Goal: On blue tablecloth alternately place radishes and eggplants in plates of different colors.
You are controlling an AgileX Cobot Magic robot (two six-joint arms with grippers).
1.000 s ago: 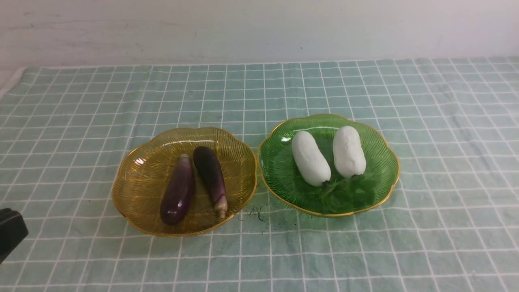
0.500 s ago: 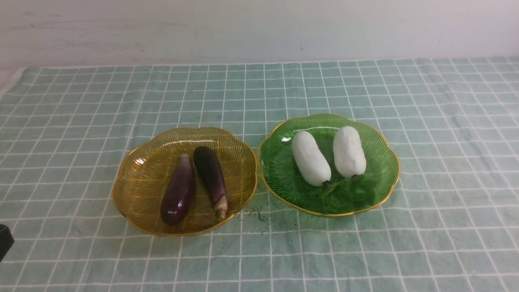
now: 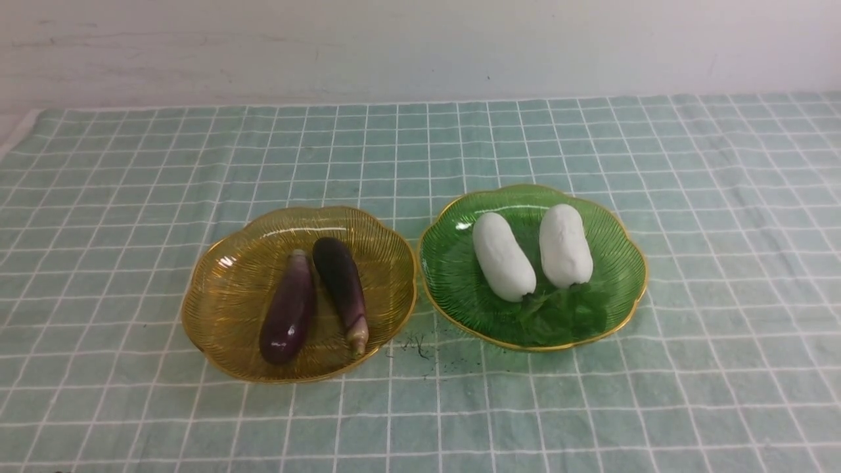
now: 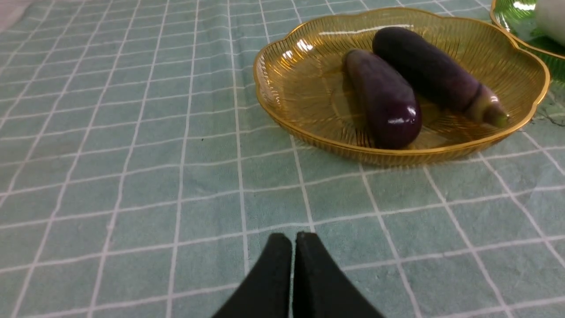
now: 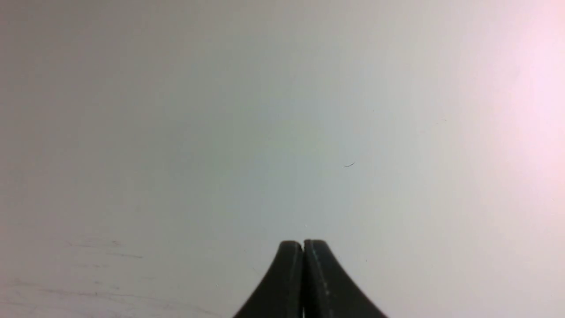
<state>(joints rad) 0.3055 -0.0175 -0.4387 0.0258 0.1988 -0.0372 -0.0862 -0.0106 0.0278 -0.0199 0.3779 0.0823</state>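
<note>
Two dark purple eggplants (image 3: 289, 309) (image 3: 340, 282) lie side by side in the amber-yellow plate (image 3: 223, 295) at centre left of the blue tablecloth (image 3: 131, 197). Two white radishes (image 3: 502, 256) (image 3: 565, 244) lie in the green plate (image 3: 453, 269) to its right, their green tufts toward me. Neither arm shows in the front view. In the left wrist view my left gripper (image 4: 293, 238) is shut and empty, low over the cloth, well short of the amber plate (image 4: 287, 84) and its eggplants (image 4: 384, 99). My right gripper (image 5: 303, 245) is shut and empty, facing a bare pale wall.
A pale wall (image 3: 420, 46) runs along the far edge of the table. A small dark smudge (image 3: 417, 347) marks the cloth in front of the gap between the plates. The green plate's rim (image 4: 512, 31) shows at the corner of the left wrist view.
The left gripper, a dark shape at the front view's left edge, has drawn back out of that view. The plates, eggplants and radishes have not moved.
</note>
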